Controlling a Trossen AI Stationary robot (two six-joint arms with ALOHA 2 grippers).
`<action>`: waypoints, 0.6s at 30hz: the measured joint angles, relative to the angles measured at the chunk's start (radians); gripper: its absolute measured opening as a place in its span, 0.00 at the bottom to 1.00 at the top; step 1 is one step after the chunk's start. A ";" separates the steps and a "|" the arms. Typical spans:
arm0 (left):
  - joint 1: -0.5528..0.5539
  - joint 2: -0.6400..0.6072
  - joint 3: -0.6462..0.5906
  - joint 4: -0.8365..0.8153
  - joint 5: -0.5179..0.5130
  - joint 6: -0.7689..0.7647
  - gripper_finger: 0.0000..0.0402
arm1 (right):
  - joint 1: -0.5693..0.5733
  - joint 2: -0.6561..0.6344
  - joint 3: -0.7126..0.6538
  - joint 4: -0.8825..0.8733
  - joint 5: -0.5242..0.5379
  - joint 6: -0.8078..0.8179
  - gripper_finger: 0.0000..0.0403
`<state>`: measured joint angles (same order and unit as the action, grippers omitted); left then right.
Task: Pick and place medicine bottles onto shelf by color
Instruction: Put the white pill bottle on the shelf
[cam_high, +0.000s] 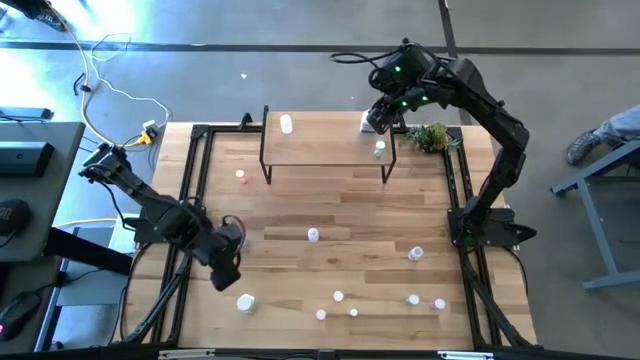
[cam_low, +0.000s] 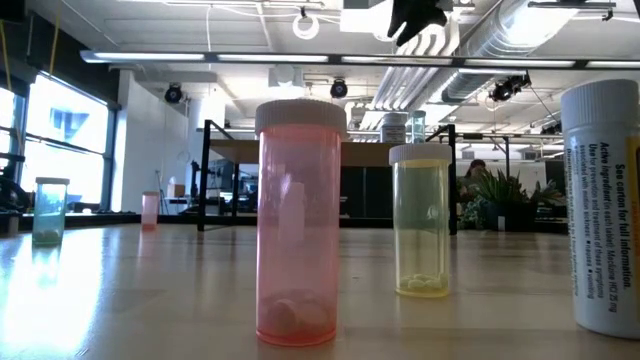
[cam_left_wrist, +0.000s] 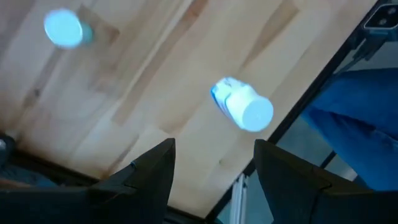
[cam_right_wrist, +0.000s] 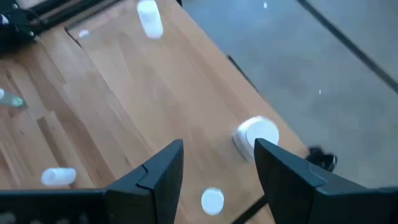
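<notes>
The light-wood shelf (cam_high: 325, 142) stands at the table's far middle on black legs. On it stand a white bottle (cam_high: 286, 124) at the left and, at the right, a white-capped bottle (cam_right_wrist: 257, 134) and a smaller one (cam_high: 380, 150). My right gripper (cam_right_wrist: 219, 146) is open and empty above the shelf's right end (cam_high: 378, 118). My left gripper (cam_left_wrist: 214, 146) is open and empty above the table's near left (cam_high: 228, 272). A white bottle with a blue label (cam_left_wrist: 244, 107) stands on the table just to its near right. Several more bottles are scattered on the tabletop.
Loose bottles stand along the table's near side (cam_high: 338, 297), (cam_high: 413, 299), (cam_high: 438, 303), at its middle (cam_high: 313, 235) and right (cam_high: 416, 254); a pink one (cam_high: 241, 177) stands below the shelf's left. A green plant sprig (cam_high: 430, 136) lies right of the shelf. A black frame (cam_high: 192, 180) edges the table.
</notes>
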<state>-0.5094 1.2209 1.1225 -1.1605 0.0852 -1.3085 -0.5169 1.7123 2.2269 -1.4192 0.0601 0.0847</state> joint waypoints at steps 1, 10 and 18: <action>-0.018 0.000 0.000 0.003 -0.004 -0.012 0.52 | 0.000 0.000 0.000 -0.016 0.000 0.011 0.47; -0.194 0.028 0.000 0.128 -0.161 0.242 0.52 | 0.009 0.000 0.000 -0.115 -0.004 0.072 0.47; -0.224 0.122 0.000 0.288 -0.194 0.449 0.52 | 0.049 0.000 0.000 -0.125 -0.008 0.095 0.47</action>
<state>-0.7339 1.3433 1.1225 -0.8729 -0.1084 -0.8598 -0.4683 1.7123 2.2271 -1.5444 0.0522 0.1798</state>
